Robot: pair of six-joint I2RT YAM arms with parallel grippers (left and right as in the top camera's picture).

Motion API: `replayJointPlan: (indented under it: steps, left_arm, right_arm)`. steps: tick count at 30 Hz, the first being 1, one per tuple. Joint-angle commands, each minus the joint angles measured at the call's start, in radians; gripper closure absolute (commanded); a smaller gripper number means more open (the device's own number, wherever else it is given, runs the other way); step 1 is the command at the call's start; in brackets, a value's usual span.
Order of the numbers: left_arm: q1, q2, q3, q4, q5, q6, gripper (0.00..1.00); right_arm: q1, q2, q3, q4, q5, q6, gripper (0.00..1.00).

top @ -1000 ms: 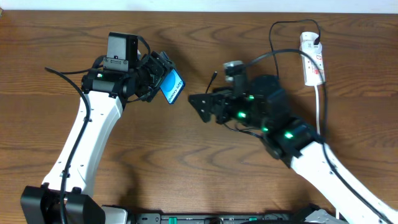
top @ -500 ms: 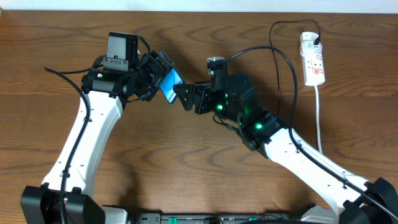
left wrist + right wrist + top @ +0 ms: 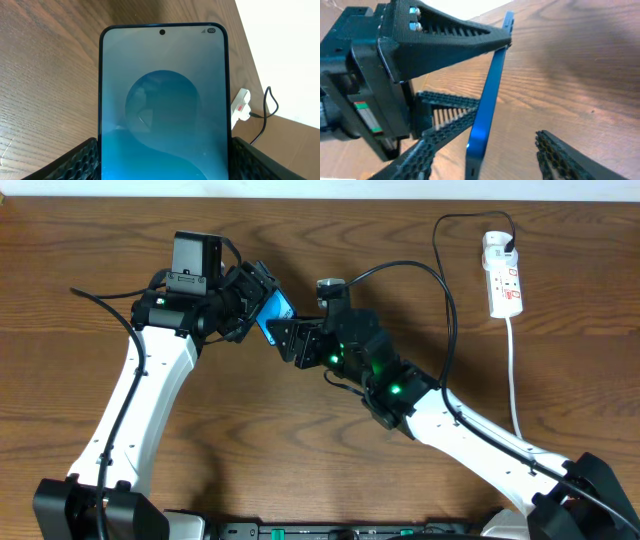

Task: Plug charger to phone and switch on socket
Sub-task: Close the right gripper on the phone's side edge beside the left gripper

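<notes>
one phone (image 3: pixel 164 100) in left hand (image 3: pixel 256 302), right hand (image 3: pixel 282 340) astride it

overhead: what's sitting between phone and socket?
The overhead view shows the right arm reaching up to the phone, and the charger cable looping from it back toward the socket.

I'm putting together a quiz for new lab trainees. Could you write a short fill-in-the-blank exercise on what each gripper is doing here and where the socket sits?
1. The left gripper is shut on the ___.
2. The right gripper has its jaws ___, with that device's thin edge between them.
3. In the overhead view the socket lies at the far ___ corner of the table.

Missing words: phone; open; right.
</notes>
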State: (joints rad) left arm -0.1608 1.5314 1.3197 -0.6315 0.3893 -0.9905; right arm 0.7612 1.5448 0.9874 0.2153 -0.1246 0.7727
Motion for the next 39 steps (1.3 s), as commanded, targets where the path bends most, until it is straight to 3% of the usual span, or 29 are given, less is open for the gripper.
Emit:
replayJointPlan:
  steps: [1,5,16,30,39]
  left_arm:
    - [0.003,-0.022,0.008,0.004,-0.001,0.017,0.59]
    - [0.003,-0.023,0.008,0.004,-0.001,0.016,0.59]
    - [0.003,-0.023,0.008,0.004,-0.001,0.016,0.59]
    - [0.003,-0.023,0.008,-0.009,-0.001,0.017,0.59]
    - [0.003,-0.022,0.008,-0.014,-0.001,0.016,0.58]
  right_arm:
    - [0.008,0.011,0.003,0.010,0.087,0.003,0.41]
    - [0.009,0.011,0.003,0.018,0.100,0.029,0.48]
    - [0.013,0.071,0.003,0.057,0.096,0.119,0.44]
    - [0.018,0.097,0.003,0.140,0.090,0.132,0.72]
    - [0.019,0.097,0.003,0.169,0.062,0.132,0.70]
